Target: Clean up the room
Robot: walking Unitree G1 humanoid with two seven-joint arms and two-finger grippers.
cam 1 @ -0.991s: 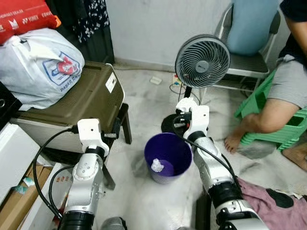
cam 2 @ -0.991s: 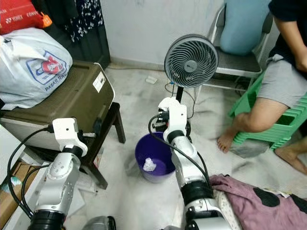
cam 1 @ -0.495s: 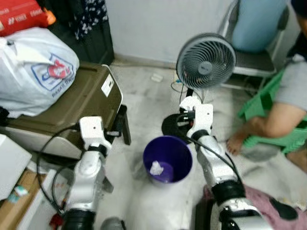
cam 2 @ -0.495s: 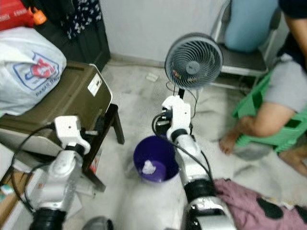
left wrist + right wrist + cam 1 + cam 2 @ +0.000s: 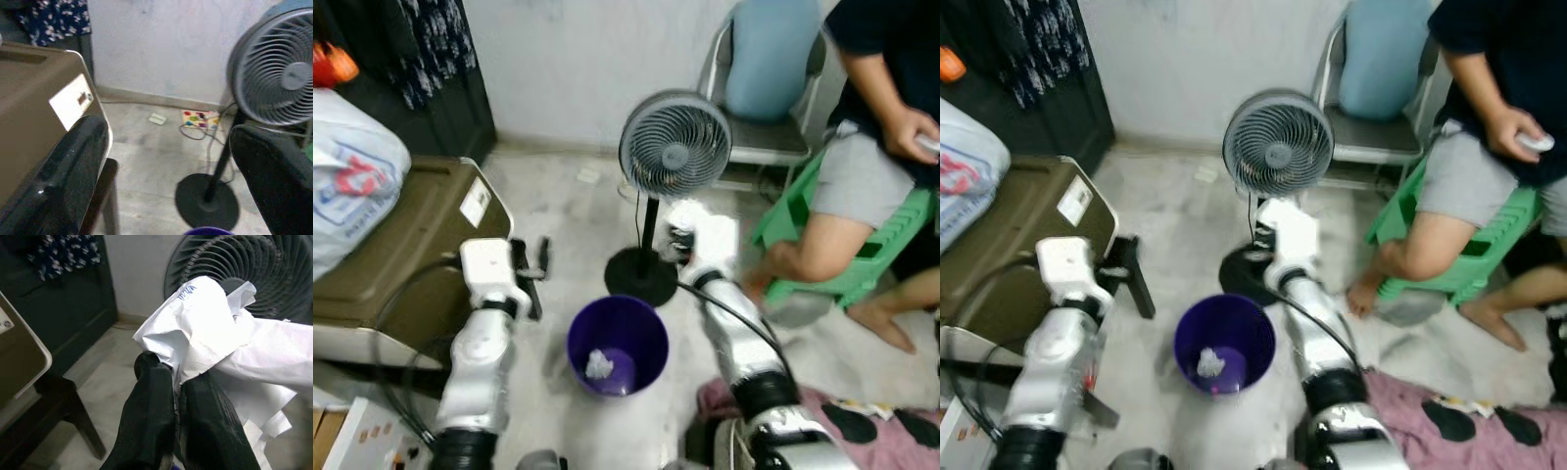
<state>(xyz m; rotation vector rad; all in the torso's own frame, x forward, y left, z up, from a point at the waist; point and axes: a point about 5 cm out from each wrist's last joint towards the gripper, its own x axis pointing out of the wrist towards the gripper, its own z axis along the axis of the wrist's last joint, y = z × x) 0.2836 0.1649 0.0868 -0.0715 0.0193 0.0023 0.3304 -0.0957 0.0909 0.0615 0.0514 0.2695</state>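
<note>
My right gripper (image 5: pixel 177 382) is shut on a crumpled white sheet of paper (image 5: pixel 205 318). In the left eye view that gripper (image 5: pixel 682 243) is held up just in front of the fan's pole, beyond the far right rim of the purple bin (image 5: pixel 646 328). The bin stands on the floor between my arms, with one crumpled white wad (image 5: pixel 599 364) lying inside. My left gripper (image 5: pixel 171 171) is open with nothing between its fingers. It points forward beside the brown case (image 5: pixel 401 245), left of the bin.
A grey standing fan (image 5: pixel 675 145) with a black round base (image 5: pixel 639 277) is right behind the bin. A person (image 5: pixel 862 166) sits on a green stool (image 5: pixel 842 259) at the right. Pink cloth (image 5: pixel 862 436) lies on the floor at the front right, and a chair (image 5: pixel 759 137) stands by the wall.
The whole view has swung to the right, bringing more of the seated person in. Both arms have swung with it and the paper stays in my right gripper.
</note>
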